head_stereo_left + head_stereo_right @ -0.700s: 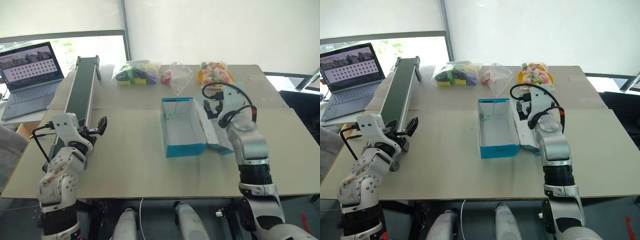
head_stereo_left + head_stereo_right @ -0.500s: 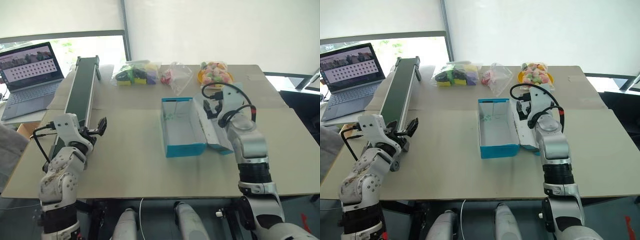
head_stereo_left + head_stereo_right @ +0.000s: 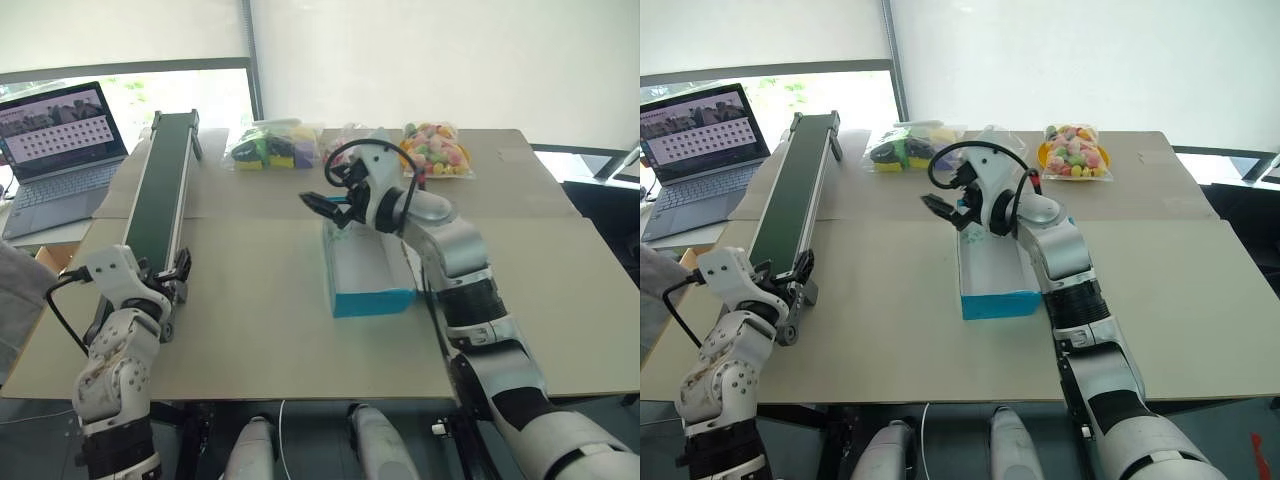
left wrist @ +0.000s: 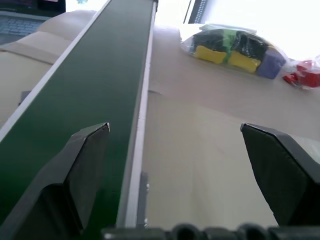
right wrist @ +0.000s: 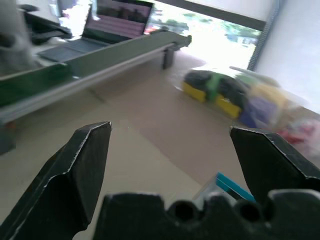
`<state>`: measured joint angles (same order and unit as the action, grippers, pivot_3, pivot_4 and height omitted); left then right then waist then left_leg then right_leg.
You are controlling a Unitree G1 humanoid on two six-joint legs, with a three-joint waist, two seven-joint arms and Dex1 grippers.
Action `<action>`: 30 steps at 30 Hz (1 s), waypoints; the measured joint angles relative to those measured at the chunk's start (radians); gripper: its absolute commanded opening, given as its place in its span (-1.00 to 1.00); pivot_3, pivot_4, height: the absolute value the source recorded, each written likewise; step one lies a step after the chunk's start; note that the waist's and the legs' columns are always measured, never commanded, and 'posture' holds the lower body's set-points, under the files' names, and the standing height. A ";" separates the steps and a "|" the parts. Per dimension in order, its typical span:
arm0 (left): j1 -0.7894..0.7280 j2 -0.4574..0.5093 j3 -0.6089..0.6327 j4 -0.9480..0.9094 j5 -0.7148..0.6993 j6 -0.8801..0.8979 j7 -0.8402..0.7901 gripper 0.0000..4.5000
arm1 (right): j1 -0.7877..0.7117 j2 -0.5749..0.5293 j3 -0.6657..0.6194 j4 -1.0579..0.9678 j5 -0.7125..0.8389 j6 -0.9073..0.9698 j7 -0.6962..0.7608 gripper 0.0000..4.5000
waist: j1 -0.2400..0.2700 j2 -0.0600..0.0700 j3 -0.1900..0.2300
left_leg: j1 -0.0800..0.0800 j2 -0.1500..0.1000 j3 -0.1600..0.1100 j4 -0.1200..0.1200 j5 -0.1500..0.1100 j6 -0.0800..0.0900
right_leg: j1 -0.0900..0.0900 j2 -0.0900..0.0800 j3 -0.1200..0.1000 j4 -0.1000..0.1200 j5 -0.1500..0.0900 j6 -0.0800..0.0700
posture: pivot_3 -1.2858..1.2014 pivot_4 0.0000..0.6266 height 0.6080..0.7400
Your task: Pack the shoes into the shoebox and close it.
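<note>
The right gripper (image 3: 943, 208) hangs above the table with its two black fingers spread wide apart and nothing between them, reaching across the far left corner of the shoebox (image 3: 992, 272). That blue box sits near the middle of the table (image 3: 890, 330), and the right forearm crosses over its far end, so whether the lid is up or down cannot be told. In the right wrist view a blue corner of the box (image 5: 226, 186) shows between the spread fingers. The left gripper (image 3: 183, 266) is also wide open and empty, held low at the near left part of the table, just beside the near end of the long green conveyor belt (image 3: 160, 185). In the left wrist view its fingers (image 4: 80, 175) frame the belt and bare tabletop. The belt runs away toward the table's far left edge. Along the far edge lie a bag of dark, yellow and purple blocks (image 3: 268, 147), a clear bag with red pieces (image 4: 303, 76) next to it, and a bag of colourful sweets (image 3: 437, 148) further right. An open laptop (image 3: 55, 135) stands off the table's far left corner.
</note>
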<state>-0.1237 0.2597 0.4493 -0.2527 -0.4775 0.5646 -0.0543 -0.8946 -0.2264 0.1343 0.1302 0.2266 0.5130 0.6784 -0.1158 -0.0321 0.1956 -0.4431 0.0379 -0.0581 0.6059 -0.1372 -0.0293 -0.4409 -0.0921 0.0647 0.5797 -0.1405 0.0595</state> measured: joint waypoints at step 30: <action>-0.078 0.039 -0.007 0.079 0.027 0.004 0.044 1.00 | 0.166 -0.058 0.058 -0.185 0.041 0.083 0.104 0.99 | 0.022 -0.001 0.000 | -0.008 0.001 0.003 0.000 0.001 -0.002 | -0.012 0.001 0.000 0.000 0.000 0.000 | 0.03 -0.52 1.00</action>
<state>-0.2013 0.2988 0.4426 -0.1736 -0.4510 0.5683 -0.0103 -0.7285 -0.2844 0.1927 -0.0552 0.2678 0.5962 0.7821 -0.0939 -0.0327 0.1952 -0.4511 0.0392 -0.0553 0.6059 -0.1362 -0.0310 -0.4532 -0.0915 0.0648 0.5799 -0.1400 0.0599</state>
